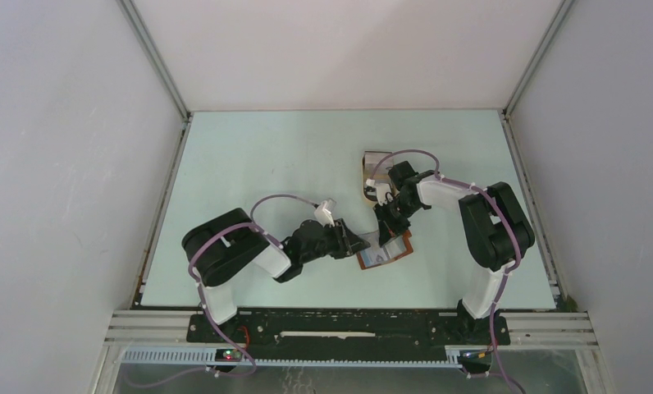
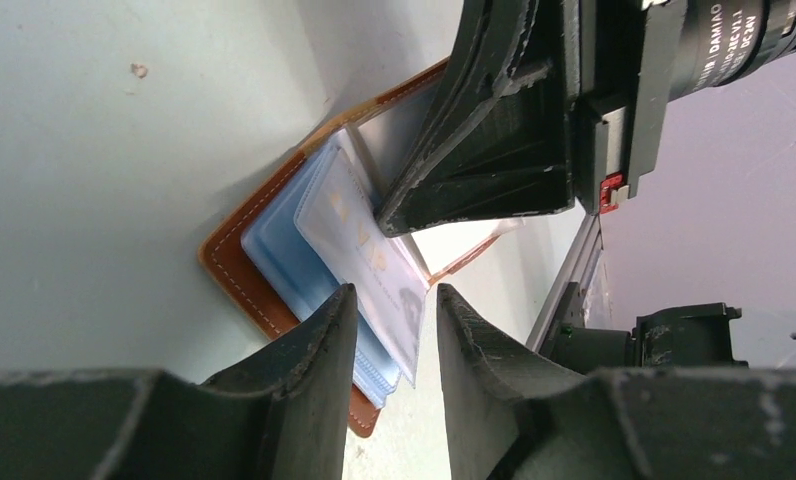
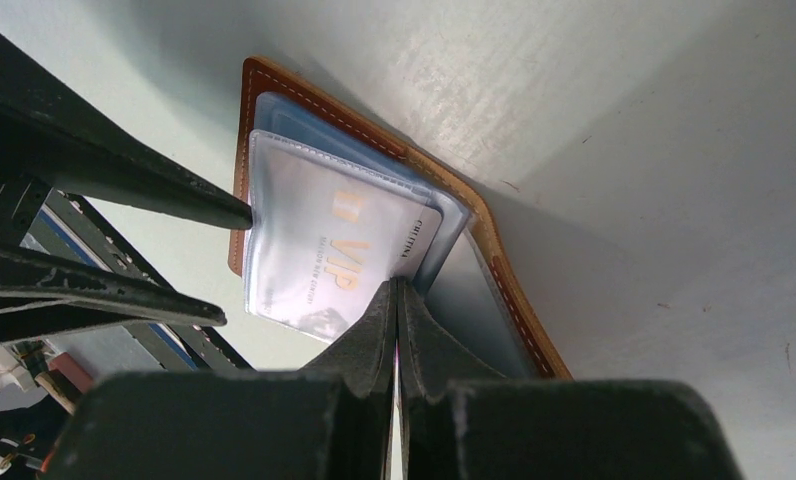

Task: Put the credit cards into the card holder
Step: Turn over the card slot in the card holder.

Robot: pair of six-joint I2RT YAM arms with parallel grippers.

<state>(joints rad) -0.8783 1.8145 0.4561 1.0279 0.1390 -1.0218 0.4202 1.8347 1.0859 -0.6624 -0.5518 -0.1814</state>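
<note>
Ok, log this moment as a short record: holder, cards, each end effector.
card holder: lying open, clear sleeves showing
VIP card: inside the top sleeve
left end effector: open, fingers either side of the sleeve's edge
right end effector: shut, apparently on nothing, tip at the sleeve's mouth

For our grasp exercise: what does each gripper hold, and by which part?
The right gripper, shut, holds nothing, its tips against the VIP-printed card's near edge, over the card holder. The left gripper has jaws apart around one sleeve corner, clamping nothing.
</note>
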